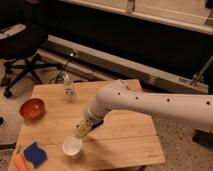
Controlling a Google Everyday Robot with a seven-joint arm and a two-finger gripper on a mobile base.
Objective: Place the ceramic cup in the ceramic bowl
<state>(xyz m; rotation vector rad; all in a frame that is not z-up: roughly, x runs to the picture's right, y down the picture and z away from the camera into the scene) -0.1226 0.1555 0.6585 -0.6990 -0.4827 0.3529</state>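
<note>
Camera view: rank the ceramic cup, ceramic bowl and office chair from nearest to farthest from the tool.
1. ceramic cup: just below-left of the tool, by the table front edge.
2. ceramic bowl: table's left side.
3. office chair: beyond the table, back left.

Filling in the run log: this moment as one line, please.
claw: close above rim of small white ceramic cup | round orange-red ceramic bowl: empty, away from cup | cup: not in bowl

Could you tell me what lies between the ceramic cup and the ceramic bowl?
Bare tabletop, in the camera view; the pincer hangs by the ceramic cup.
</note>
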